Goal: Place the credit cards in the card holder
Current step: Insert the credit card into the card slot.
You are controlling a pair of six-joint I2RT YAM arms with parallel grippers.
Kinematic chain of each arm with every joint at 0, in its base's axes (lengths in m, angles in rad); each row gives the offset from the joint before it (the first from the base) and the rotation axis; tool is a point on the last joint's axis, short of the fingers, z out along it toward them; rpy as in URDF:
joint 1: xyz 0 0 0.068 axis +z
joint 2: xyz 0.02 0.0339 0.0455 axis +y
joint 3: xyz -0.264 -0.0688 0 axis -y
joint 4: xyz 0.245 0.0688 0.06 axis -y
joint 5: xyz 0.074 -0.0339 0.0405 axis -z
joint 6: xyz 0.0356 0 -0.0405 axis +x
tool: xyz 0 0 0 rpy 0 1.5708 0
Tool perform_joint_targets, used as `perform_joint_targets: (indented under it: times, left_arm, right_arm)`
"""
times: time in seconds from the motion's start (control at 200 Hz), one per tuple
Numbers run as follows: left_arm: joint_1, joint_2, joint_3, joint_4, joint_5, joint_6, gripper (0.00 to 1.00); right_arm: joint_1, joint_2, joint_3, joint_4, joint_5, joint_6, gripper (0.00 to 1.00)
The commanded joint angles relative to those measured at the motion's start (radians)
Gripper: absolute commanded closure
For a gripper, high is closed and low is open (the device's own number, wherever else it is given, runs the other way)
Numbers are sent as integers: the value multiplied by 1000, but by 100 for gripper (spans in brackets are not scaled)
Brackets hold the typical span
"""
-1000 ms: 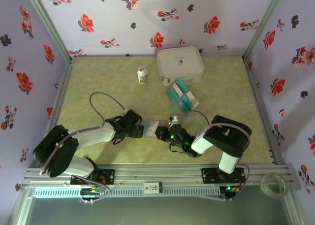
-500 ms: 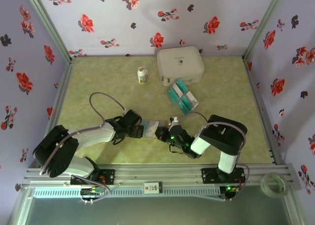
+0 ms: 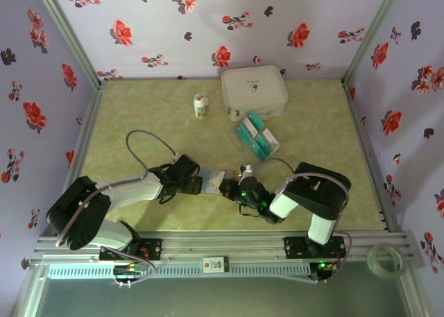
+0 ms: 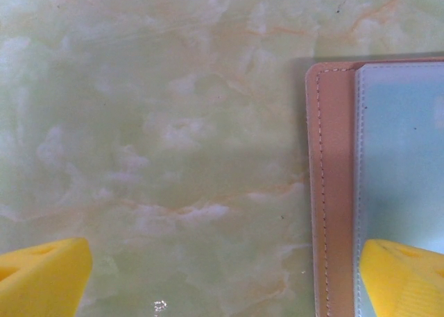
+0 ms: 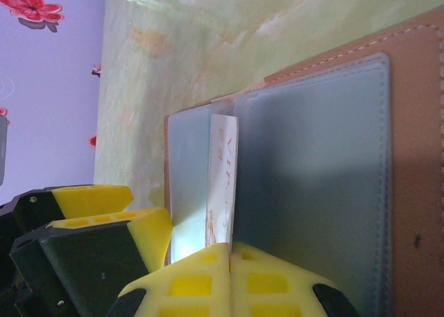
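Overhead first: finds the card holder (image 3: 214,177) spread open on the table (image 3: 312,136) near the front edge, flanked by the left gripper (image 3: 201,185) and the right gripper (image 3: 230,187), with the loose credit cards (image 3: 257,138) fanned further back, just in front of a white case (image 3: 254,91) and well apart from a small bottle (image 3: 200,106). Next, down the left wrist: shows the left gripper (image 4: 222,282) with jaws spread wide, one yellow finger over bare table, the other resting on the holder's blue-grey pocket beside the stitched brown border (a hold-down, by the look of it, not a grasp). Then, from the right wrist: shows the right gripper (image 5: 229,275) with jaws together, clamped on a pale card (image 5: 223,171) standing edge-on between two pockets near the fold; hard to tell how deep. Could buckle that card if pushed while tilted against a pocket lip. Could miss the slot and slide in behind the pocket instead. Could drag the holder across the slick surface with any slip of the hold-down finger. Could also bump the two grippers together, given so little room between them.
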Motion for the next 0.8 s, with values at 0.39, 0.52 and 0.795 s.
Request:
perform_joint_targets:
  times: [0.39, 0.52, 0.795]
  left_arm:
    - [-8, 12, -13, -1, -27, -13, 0]
    - [-8, 10, -14, -1, -26, -14, 0]
    - [-9, 11, -16, 0, -26, -15, 0]
  right_arm:
    - [11, -27, 32, -222, 23, -22, 100]
    - [11, -19, 34, -219, 23, -23, 100]
    - [11, 4, 51, -220, 6, -25, 100]
